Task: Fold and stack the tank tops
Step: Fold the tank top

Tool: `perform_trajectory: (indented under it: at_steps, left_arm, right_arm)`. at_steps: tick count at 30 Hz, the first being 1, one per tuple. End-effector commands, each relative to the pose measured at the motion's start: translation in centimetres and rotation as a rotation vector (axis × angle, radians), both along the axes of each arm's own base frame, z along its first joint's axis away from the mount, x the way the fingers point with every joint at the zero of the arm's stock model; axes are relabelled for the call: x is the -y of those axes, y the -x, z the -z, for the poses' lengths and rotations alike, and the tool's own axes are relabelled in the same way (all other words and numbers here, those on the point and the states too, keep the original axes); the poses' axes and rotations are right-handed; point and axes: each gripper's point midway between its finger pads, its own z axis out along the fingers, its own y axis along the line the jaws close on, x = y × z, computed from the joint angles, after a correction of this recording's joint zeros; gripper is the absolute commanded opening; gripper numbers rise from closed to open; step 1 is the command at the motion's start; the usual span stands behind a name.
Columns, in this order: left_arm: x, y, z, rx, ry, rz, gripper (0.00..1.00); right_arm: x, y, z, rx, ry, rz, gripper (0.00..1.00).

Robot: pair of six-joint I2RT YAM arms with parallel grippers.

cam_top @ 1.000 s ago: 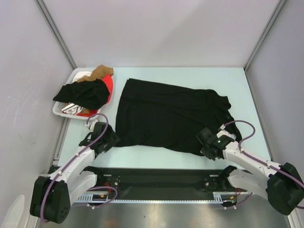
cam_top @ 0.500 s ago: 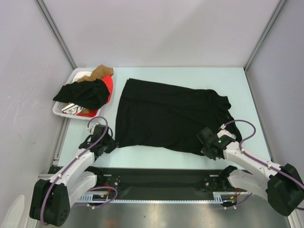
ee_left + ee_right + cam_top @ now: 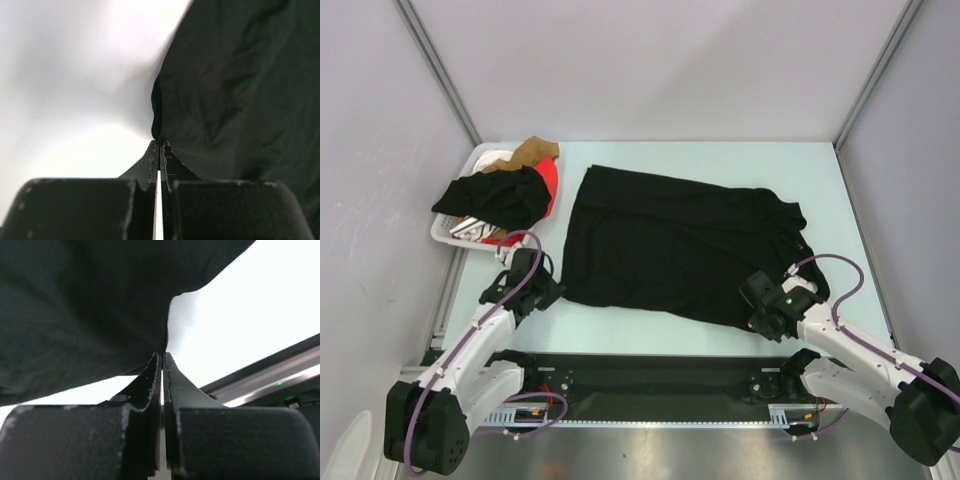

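Top view: the black top (image 3: pixel 680 245) is spread flat across the middle of the desk (image 3: pixel 720 160), and the red top (image 3: pixel 551 180) is bunched up in the basket (image 3: pixel 442 233) at the far left with other clothes piled on it. Left jaws sit at the black top's near-left corner, right jaws at its near-right corner. Left wrist view: the jaws are pressed together with the cloth's edge nipped right at the tips, so they're closed on the black top, though it looks like a thin bite. Right wrist view: same deal, jaws closed with a bit of the hem caught between the tips. My take on handling: it's light and floppy with zero stiffness, so it'll sag between the two grips and probably drag on the desk. The near corners are the place to hold, both at once and lifted evenly, or that thin pinch could slip out
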Motion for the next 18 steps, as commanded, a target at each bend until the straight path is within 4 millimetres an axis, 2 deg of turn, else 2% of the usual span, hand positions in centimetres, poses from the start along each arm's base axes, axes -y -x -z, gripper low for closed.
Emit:
perform_trajectory:
  at_steps: [1, 9, 13, 18]
  left_arm:
    - [-0.8, -0.6, -2.1, 0.039, -0.029, -0.012, 0.00]
    - [-2.1, -0.5, -3.1, 0.046, -0.005, -0.050, 0.00]
    - [-3.5, -1.0, -3.4, 0.055, 0.007, -0.109, 0.00]
    - [-3.3, -1.6, -3.4, 0.049, 0.035, -0.099, 0.00]
  right_arm:
    - [-0.4, 0.4, -1.1, -0.014, 0.002, -0.038, 0.00]
    - [-1.4, 1.3, -1.8, -0.017, -0.038, -0.105, 0.00]
    - [-1.4, 1.3, -2.3, 0.000, -0.044, -0.090, 0.00]
    - [-1.2, 1.0, -3.2, 0.023, -0.036, -0.059, 0.00]
